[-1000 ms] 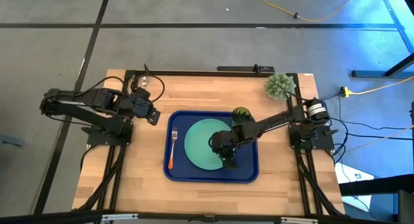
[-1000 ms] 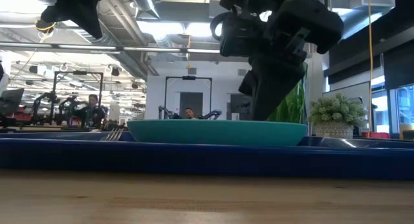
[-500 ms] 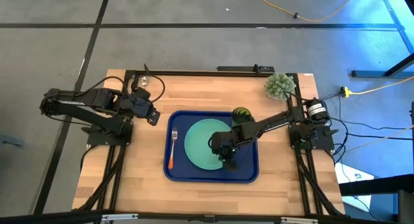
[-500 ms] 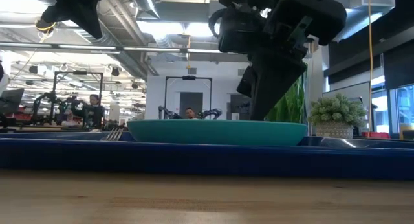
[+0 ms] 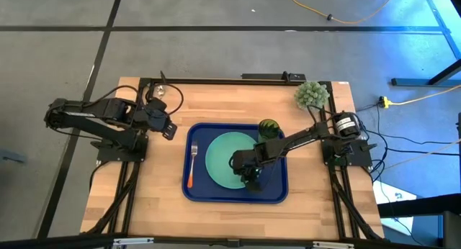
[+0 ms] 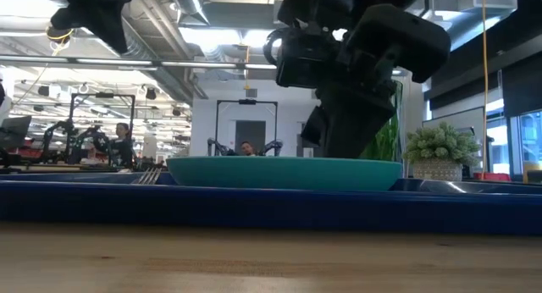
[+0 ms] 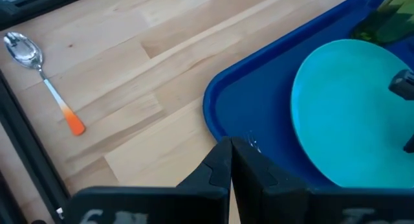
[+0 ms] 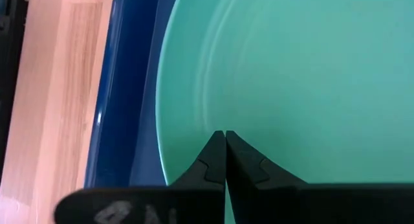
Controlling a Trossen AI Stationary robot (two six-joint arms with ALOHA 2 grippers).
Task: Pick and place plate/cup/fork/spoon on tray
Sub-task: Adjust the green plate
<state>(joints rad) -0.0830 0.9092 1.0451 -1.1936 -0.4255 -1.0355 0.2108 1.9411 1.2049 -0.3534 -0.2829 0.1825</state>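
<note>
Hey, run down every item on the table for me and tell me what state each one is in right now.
plate: lying flat in the tray.
tray: flat on the table.
cup: in the tray's far corner.
fork: flat in the tray, beside the plate.
spoon: on the bare wood, outside the tray.
left gripper: shut, empty, beside the tray.
right gripper: shut, empty, over the plate's rim.

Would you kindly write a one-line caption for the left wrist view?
Left hand, shut and empty, faces the tray holding the plate; spoon lies on the table.
</note>
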